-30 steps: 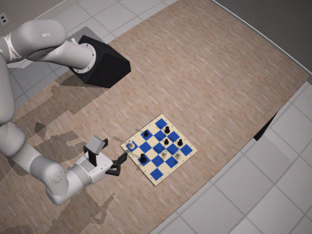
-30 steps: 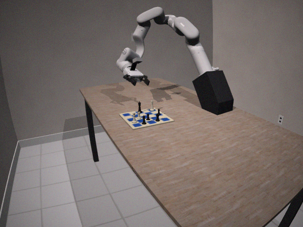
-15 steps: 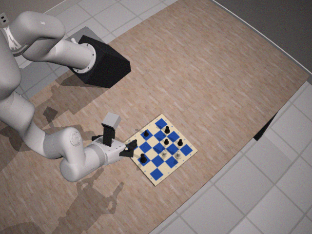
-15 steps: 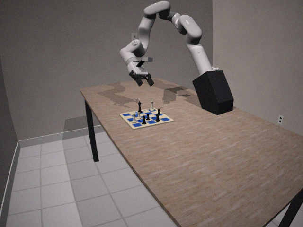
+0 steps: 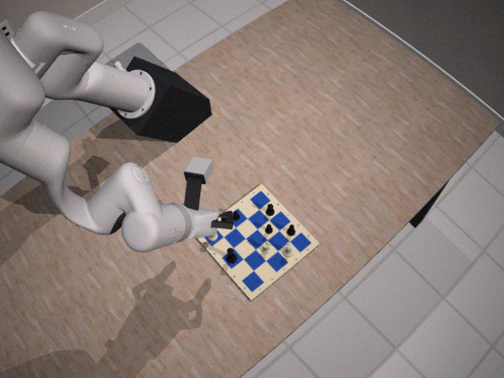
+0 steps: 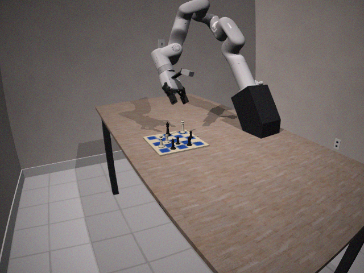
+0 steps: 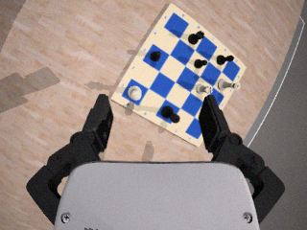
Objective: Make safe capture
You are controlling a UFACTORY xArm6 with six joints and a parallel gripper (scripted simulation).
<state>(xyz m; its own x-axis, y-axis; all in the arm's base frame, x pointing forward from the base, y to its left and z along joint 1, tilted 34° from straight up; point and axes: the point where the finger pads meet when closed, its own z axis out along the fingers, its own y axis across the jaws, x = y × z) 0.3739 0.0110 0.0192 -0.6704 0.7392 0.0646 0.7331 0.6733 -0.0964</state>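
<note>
The small blue-and-cream chequered chessboard (image 5: 302,242) lies flat near one long edge of the light wood-grain desk (image 5: 325,101), set about square with it. Upright on it stand several black pieces, among them a tall black piece (image 6: 167,128) at the far side and a black pawn (image 6: 172,144) nearer the front, and a few white ones, including a tall white piece (image 6: 182,126) on a far corner square and a white piece (image 6: 161,141) near the left edge. The black two-fingered end effector (image 6: 177,98) hangs well above the board's far side, spread fully and empty. The white jointed arm (image 6: 232,49) arches up from a black slanted pedestal (image 6: 258,117) on the desk. Grey walls and a pale tiled floor (image 6: 73,220) surround the dark-legged desk.
</note>
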